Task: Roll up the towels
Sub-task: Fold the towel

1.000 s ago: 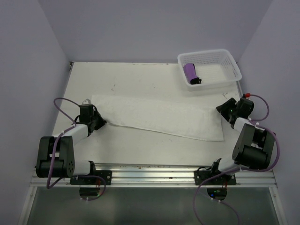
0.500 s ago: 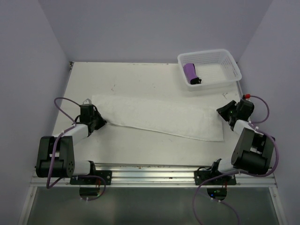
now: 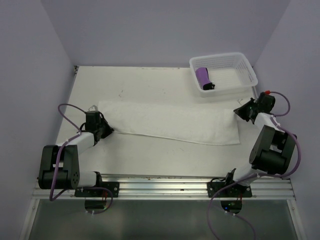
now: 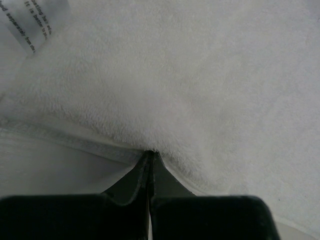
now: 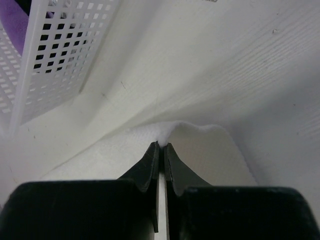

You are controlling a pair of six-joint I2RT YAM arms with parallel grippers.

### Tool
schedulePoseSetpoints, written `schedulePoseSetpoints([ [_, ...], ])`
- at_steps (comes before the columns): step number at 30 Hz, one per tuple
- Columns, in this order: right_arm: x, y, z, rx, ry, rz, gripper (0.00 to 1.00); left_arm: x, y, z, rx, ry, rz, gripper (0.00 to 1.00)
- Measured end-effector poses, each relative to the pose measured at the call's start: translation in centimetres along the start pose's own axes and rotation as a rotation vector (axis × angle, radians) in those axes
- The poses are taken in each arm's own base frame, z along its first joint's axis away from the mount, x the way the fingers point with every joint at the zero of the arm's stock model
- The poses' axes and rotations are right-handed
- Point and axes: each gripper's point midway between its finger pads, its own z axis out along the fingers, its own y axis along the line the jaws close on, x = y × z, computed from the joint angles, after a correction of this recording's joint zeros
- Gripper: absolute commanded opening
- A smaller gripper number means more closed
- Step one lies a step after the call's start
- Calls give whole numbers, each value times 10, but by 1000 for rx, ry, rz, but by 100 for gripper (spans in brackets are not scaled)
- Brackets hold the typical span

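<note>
Here, the right gripper (image 5: 161,146) is nipping just a sliver of the flat-spread white towel's (image 3: 170,122) right end, the left gripper (image 4: 150,154) clamping its left edge. Any tug is risking a slip, or a bump against the nearby basket (image 3: 218,56) holding the purple towel (image 3: 202,76).

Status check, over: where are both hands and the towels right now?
Both shut: left hand on white towel left end, right hand on its right corner. Rolled purple towel lies in basket, near right hand.
</note>
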Motion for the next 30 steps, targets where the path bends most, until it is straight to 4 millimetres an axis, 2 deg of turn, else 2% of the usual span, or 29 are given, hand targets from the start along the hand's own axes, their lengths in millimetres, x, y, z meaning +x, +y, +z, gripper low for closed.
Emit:
schedulePoseSetpoints([
  [7, 2, -7, 16, 74, 109, 58, 0, 0, 0, 1, 0, 2, 1, 0],
  [15, -15, 1, 23, 112, 194, 83, 0, -1, -1, 1, 0, 3, 1, 0],
  [16, -17, 2, 24, 114, 202, 82, 2, -1, -1, 1, 0, 3, 1, 0],
  [18, -18, 2, 27, 117, 219, 85, 13, -1, -1, 2, 0, 4, 1, 0],
  [19, -18, 2, 29, 120, 228, 87, 27, -1, -1, 2, 0, 4, 1, 0],
  [23, -15, 0, 31, 119, 247, 91, 46, -1, -1, 2, 0, 4, 2, 0],
  [28, -20, 2, 28, 106, 233, 70, 49, -1, -1, 1, -4, 9, 1, 0],
  [30, -26, 6, 22, 97, 211, 50, 49, 0, -1, 1, -5, 12, 1, 0],
])
